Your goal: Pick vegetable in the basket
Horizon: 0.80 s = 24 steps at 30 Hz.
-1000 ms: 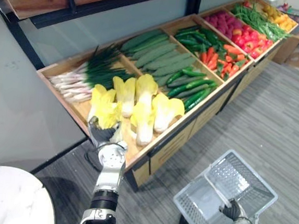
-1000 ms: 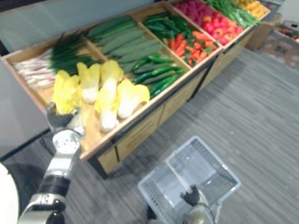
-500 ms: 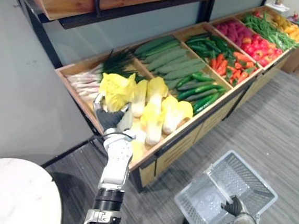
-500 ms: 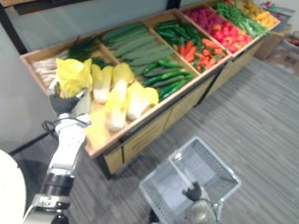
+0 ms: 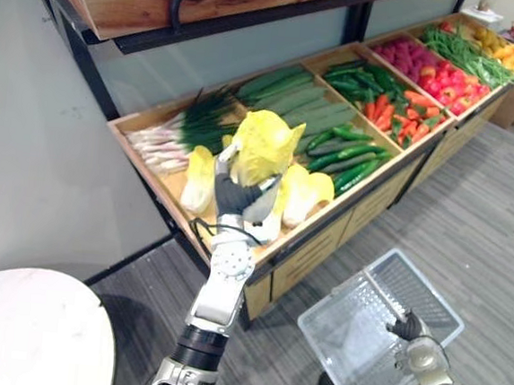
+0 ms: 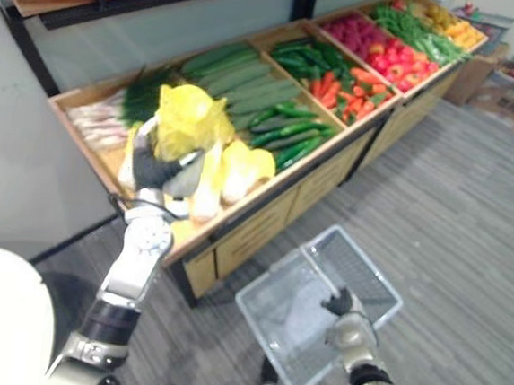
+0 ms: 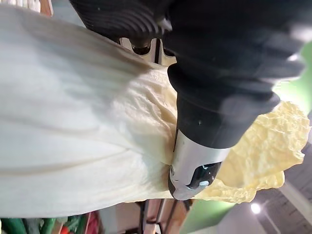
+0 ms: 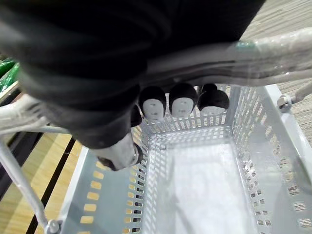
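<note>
I've got the L robot hand (image 5: 235, 196) up in front of the wooden stand (image 5: 323, 240), fingers curled round the pale base of a yellow cabbage (image 5: 267, 143), leafy end up, above the other cabbages (image 5: 301, 186) in that bin. Scallions (image 5: 167, 135) are in the bin's far L corner. R robot hand (image 5: 409, 327) grips the handle of the white mesh basket (image 5: 353, 332) over the grey floor (image 5: 488, 222). Round white desk (image 5: 33, 331) sits lower L.

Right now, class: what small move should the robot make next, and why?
Probably carry the left hand across toward the basket: it grips a yellow cabbage raised above the other cabbages, and the right hand holds the empty basket ready.
</note>
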### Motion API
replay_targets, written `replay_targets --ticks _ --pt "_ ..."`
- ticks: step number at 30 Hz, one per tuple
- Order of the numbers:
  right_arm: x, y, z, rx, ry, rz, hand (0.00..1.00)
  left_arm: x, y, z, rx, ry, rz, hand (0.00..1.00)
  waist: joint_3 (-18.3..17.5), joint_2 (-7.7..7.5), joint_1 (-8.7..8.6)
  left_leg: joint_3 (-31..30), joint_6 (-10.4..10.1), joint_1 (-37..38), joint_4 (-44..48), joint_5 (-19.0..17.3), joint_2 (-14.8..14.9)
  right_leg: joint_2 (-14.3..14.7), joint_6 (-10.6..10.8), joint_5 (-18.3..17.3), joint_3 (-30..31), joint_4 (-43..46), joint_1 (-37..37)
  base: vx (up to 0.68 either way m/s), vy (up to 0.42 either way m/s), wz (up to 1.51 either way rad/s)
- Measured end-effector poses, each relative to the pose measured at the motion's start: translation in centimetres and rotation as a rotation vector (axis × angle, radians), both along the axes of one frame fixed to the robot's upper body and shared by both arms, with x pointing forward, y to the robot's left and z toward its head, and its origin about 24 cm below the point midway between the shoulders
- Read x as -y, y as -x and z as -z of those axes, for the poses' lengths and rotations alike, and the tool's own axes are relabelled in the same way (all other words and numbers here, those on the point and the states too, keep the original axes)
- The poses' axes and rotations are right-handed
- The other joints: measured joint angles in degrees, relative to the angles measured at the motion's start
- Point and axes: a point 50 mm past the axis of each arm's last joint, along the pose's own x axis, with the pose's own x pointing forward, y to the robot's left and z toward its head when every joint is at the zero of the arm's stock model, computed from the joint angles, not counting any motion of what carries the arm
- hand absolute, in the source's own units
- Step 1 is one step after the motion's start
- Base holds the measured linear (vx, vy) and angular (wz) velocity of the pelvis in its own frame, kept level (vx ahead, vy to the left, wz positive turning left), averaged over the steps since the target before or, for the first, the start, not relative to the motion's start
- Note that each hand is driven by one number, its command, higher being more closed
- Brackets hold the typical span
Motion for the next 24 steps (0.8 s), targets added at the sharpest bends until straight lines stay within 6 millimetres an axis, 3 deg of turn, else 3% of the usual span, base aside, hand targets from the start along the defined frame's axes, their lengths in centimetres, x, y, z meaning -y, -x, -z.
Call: replay_targets --ticks 9,24 --pt "0.7 -1.3 -0.9 0.019 -0.024 0.068 1.0 2.2 0.8 1.4 -0.053 -0.046 0.149 1.0 0.03 0.69 0.0 -0.23 0.02 -0.05 -0.04 0.09 0.88 0.76 -0.33 0.41 0.31 0.0 -0.23 -0.06 -0.012 -0.03" --pt "0.6 -6.2 -5.1 0.178 -0.084 0.124 1.0 6.5 1.6 3.8 -0.163 -0.103 0.382 1.0 0.75 1.5 -0.1 0.22 -0.68 -0.69 0.06 0.45 1.64 2.25 -0.73 0.72 3.53 0.0 -1.88 -0.05 -0.006 -0.07"
